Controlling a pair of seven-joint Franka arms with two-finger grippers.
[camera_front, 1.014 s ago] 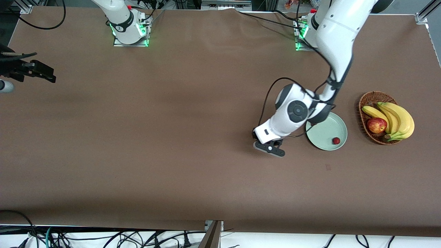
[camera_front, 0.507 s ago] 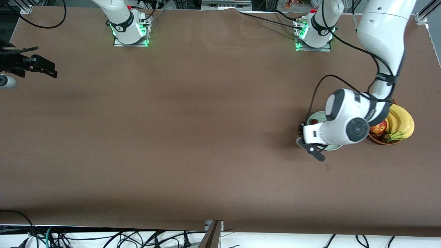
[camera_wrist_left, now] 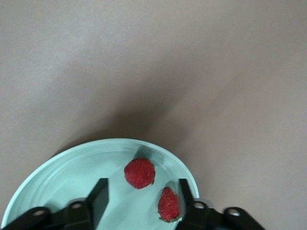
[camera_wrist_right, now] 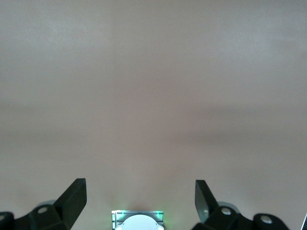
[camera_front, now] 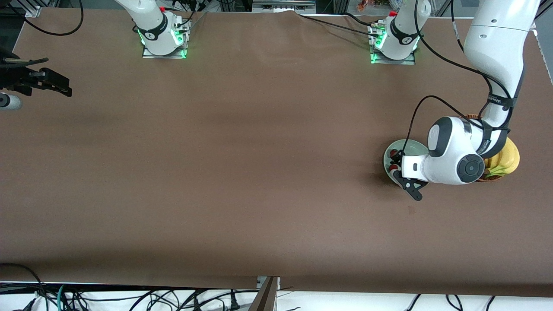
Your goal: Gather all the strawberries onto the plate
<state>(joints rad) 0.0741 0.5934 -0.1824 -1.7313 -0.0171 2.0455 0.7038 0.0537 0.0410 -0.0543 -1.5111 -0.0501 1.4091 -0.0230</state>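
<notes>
The pale mint-green plate (camera_front: 386, 160) (camera_wrist_left: 72, 163) lies toward the left arm's end of the table, largely covered by the left arm. Two red strawberries (camera_front: 393, 152) (camera_front: 392, 167) rest in it near its rim. In the left wrist view one strawberry (camera_wrist_left: 139, 173) lies just ahead of the fingers, and the other strawberry (camera_wrist_left: 169, 204) lies close beside one finger (camera_wrist_left: 187, 199), free of it. My left gripper (camera_front: 405, 179) (camera_wrist_left: 143, 203) hangs low over the plate, open and empty. My right gripper (camera_front: 47, 84) (camera_wrist_right: 140, 201) waits open and empty at the right arm's end of the table.
A brown wicker basket (camera_front: 474, 116) with yellow bananas (camera_front: 505, 157) stands beside the plate, at the table's end, mostly hidden by the left arm. A small dark mark (camera_front: 411, 210) is on the brown tabletop nearer the front camera than the plate.
The left arm has swung from beside the plate, toward the table's middle, to over the plate. Its gripper has opened, and two strawberries now show near the plate's rim.
</notes>
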